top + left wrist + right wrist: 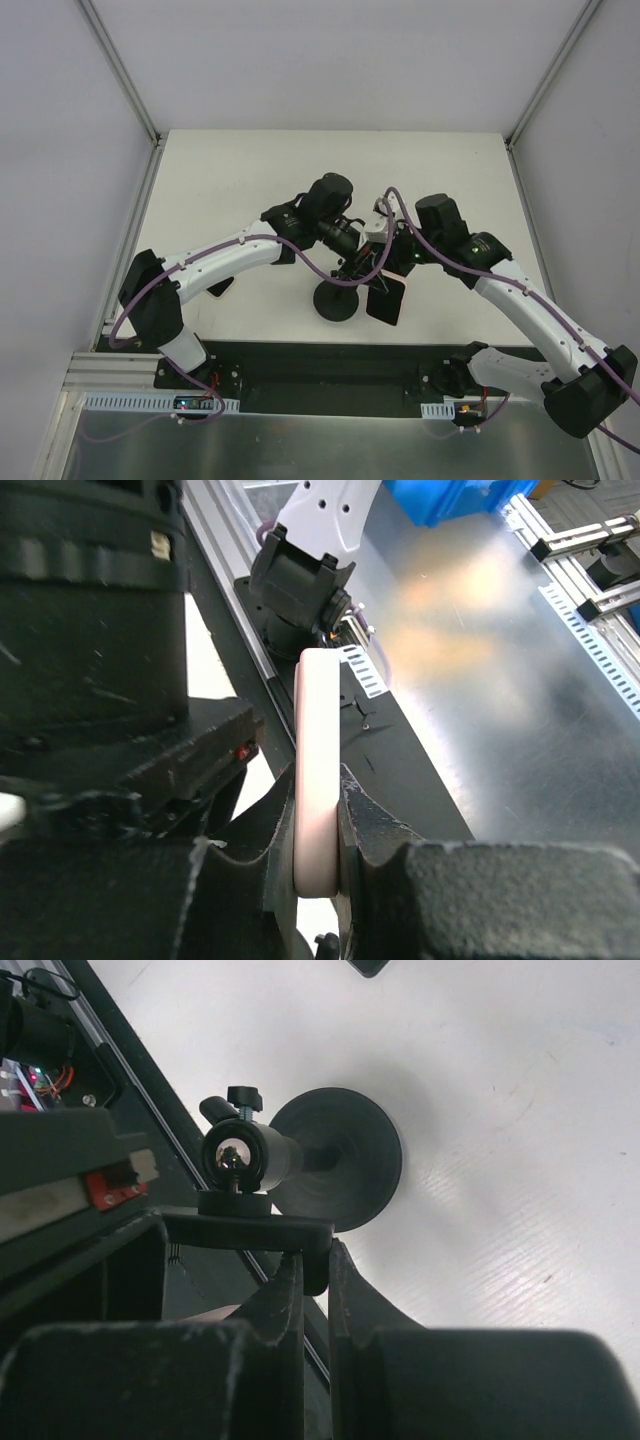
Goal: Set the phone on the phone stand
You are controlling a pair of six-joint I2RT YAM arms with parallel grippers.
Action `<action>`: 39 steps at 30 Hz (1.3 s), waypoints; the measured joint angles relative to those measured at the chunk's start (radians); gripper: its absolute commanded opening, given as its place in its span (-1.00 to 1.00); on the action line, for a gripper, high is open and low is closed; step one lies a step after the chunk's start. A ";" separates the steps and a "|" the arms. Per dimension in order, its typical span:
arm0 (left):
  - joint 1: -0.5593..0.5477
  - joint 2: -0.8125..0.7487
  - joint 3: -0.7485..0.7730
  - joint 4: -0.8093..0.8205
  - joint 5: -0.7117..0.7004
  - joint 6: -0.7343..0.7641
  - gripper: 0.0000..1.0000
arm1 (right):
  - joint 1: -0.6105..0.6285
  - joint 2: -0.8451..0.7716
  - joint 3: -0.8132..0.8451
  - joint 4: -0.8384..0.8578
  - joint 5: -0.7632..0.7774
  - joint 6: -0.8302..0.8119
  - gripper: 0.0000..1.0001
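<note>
The phone shows edge-on as a pale pink slab (317,770) in the left wrist view. My left gripper (320,840) is shut on it, one finger on each face. In the top view the phone is a dark rectangle (386,298) held just right of the black phone stand's round base (336,302). The left gripper (360,268) reaches it from the upper left. My right gripper (316,1265) is shut on the end of the stand's black bracket (250,1230), below its ball joint (238,1156) and disc base (345,1160). In the top view the right gripper (386,262) is beside the left one.
The white table (250,190) ends at a black strip (330,365) along the near edge, with a metal sheet (500,650) beyond it. The right arm's base (300,580) stands there. A small dark object (368,965) lies at the top edge of the right wrist view.
</note>
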 measured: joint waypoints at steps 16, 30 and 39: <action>0.003 0.034 0.092 -0.211 -0.047 0.139 -1.00 | -0.001 -0.022 0.001 -0.083 0.025 -0.031 -0.99; 0.015 0.050 0.128 -0.294 -0.075 0.183 -1.00 | -0.001 -0.026 0.005 -0.090 0.021 -0.043 -0.99; 0.011 -0.030 0.038 -0.197 -0.251 0.169 -1.00 | 0.003 -0.056 0.007 -0.079 0.154 -0.021 -0.99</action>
